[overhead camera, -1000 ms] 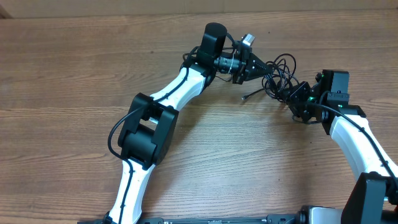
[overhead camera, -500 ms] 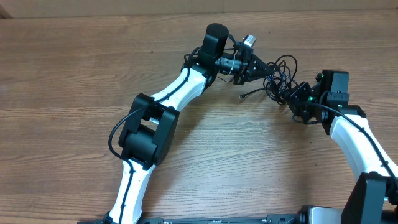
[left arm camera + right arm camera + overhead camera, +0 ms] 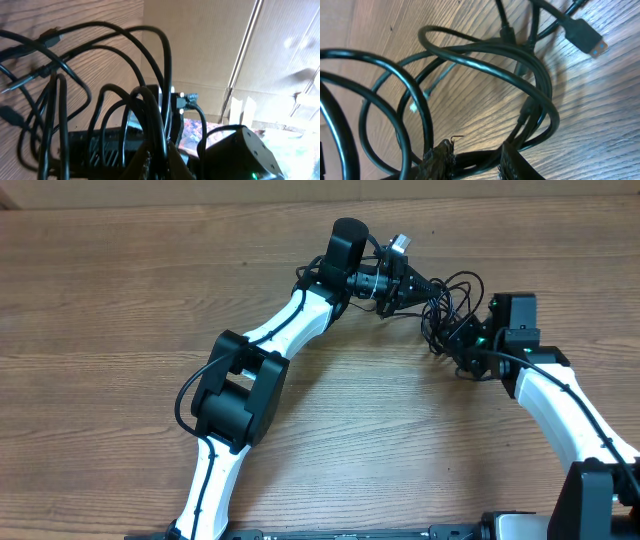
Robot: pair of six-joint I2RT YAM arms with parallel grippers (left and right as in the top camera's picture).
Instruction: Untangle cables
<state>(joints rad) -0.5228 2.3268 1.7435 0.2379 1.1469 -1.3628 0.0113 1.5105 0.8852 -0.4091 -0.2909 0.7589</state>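
right gripper (image 3: 462, 340) has slid closer to the left gripper (image 3: 420, 288). thin black tangled cables (image 3: 452, 292) bunch between the two, over the brown wooden table (image 3: 120, 300). left gripper is clamped tight on several strands. right fingers (image 3: 437, 160) stand partly apart with strands across the gap; can't tell if they're gripped.
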